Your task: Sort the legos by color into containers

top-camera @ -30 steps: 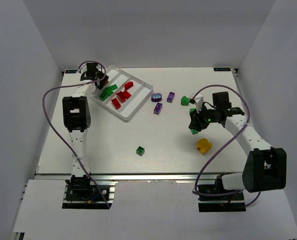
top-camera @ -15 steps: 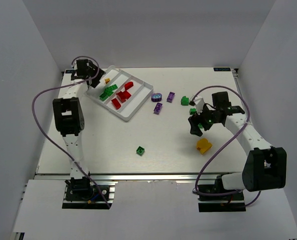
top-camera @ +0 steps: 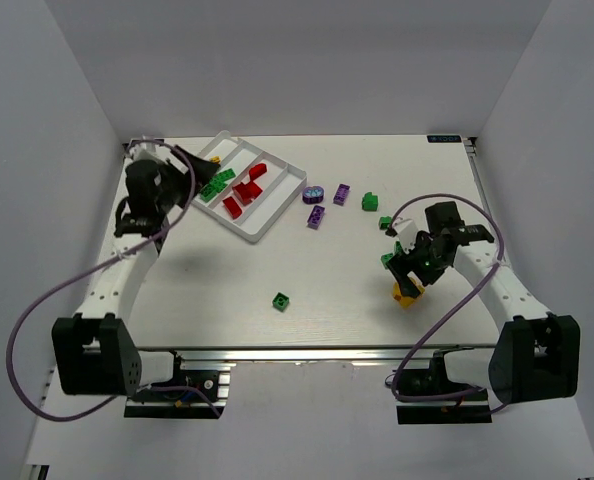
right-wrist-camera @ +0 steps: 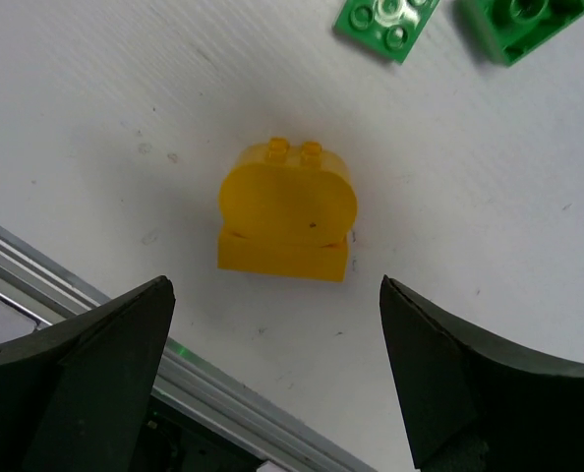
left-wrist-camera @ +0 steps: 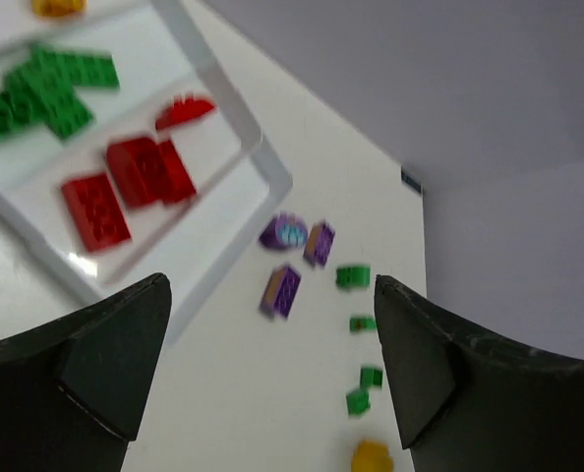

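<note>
- We find green studded plastic bricks (top-camera: 217,184), red bricks (top-camera: 245,190) and one yellow piece (top-camera: 215,158) sorted in the shallow white plastic tray (top-camera: 282,208), far left.
- Purple bricks (top-camera: 317,215) and loose green bricks (top-camera: 281,300) wait on the table (top-camera: 207,290).
- The left claw (left-wrist-camera: 272,334) and right claw (right-wrist-camera: 275,324) are spread, empty; the right hangs over an arched yellow-orange brick (right-wrist-camera: 287,216).

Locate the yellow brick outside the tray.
The yellow brick sits on the table, right side in the top view, near the front edge, under the open right claw, two green bricks beside it.

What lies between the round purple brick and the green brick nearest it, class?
A small purple brick sits between the round purple brick and the green brick; top view.
</note>
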